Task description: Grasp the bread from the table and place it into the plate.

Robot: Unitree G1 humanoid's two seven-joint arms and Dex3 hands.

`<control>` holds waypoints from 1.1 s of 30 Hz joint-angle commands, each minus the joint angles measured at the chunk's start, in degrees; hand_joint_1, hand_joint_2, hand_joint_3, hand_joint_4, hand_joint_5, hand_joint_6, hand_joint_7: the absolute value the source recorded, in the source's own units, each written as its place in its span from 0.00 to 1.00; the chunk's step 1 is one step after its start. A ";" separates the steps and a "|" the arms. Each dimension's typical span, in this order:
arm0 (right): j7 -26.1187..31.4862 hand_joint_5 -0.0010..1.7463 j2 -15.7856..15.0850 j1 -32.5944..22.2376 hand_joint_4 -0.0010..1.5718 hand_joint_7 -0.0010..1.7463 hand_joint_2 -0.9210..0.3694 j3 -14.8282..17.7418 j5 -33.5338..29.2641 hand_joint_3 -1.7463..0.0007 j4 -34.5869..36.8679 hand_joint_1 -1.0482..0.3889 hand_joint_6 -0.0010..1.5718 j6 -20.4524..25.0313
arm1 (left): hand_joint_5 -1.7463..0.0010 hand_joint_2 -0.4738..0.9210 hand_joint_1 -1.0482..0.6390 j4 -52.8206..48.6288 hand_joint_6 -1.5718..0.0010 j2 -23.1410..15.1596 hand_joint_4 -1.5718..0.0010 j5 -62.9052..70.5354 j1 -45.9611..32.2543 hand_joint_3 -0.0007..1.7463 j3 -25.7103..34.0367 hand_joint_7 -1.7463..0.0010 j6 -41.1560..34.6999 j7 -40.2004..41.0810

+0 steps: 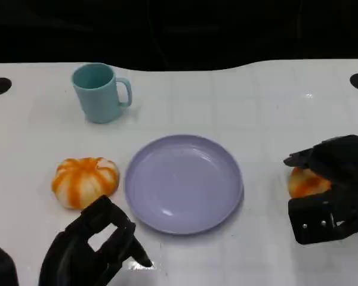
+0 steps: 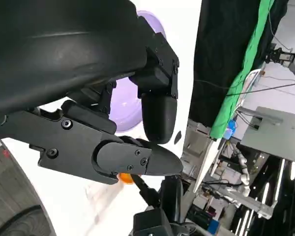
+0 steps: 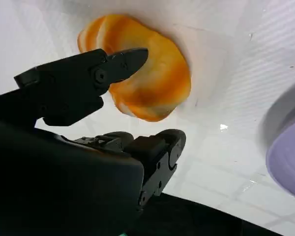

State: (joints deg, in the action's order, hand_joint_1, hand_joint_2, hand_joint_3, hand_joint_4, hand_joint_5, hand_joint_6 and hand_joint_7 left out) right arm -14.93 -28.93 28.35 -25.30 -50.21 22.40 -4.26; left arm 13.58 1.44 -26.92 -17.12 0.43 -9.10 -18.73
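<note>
Your right hand (image 1: 329,196) straddles the orange-and-white striped bread roll (image 1: 306,182) on the white table (image 1: 262,101), right of the round lilac plate (image 1: 184,182). Its fingers are apart around the roll, not closed on it. Nothing is in the plate; grasp, lift and placement remain. Your left hand (image 1: 92,247) holds nothing, its fingers loosely apart.

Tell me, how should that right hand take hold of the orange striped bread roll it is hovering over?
Probably from above, across the roll's middle. The bread roll is a low rounded dome lying flat on the table, with no handle or edge to catch, so fingers on opposite sides of its widest part should hold best. The right hand is already over it, fingers apart, with one finger across its top.
</note>
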 commanded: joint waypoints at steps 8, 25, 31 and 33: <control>6.15 0.06 1.68 3.15 0.51 0.04 0.05 1.40 2.43 1.00 6.86 0.57 0.52 1.21 | 0.00 1.00 0.25 0.95 0.66 -0.72 0.55 0.16 -0.63 0.13 0.10 0.06 0.53 -0.36; 33.61 1.00 4.62 9.58 0.56 0.02 0.00 -0.63 3.85 0.97 28.33 0.66 0.86 -12.41 | 0.00 1.00 0.25 1.69 0.66 -1.09 0.56 0.45 -1.23 0.14 -0.17 0.06 0.82 -0.30; 41.65 1.00 5.27 9.15 0.59 0.06 0.04 0.34 5.56 0.98 29.09 0.70 0.93 -18.43 | 0.00 1.00 0.26 1.52 0.67 -0.94 0.56 0.38 -1.15 0.14 -0.20 0.06 0.72 -0.18; 43.96 1.00 5.52 9.11 0.61 0.50 0.18 0.66 6.30 0.75 29.52 0.70 0.73 -20.89 | 0.00 1.00 0.25 1.33 0.67 -0.91 0.56 0.35 -1.05 0.14 -0.24 0.06 0.81 -0.32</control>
State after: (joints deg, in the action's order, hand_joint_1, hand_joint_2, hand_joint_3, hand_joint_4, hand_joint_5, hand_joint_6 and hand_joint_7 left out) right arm 26.01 -23.21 36.79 -25.58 -45.15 51.07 -22.61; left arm 14.46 1.04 -26.83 -17.91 0.03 -8.95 -18.74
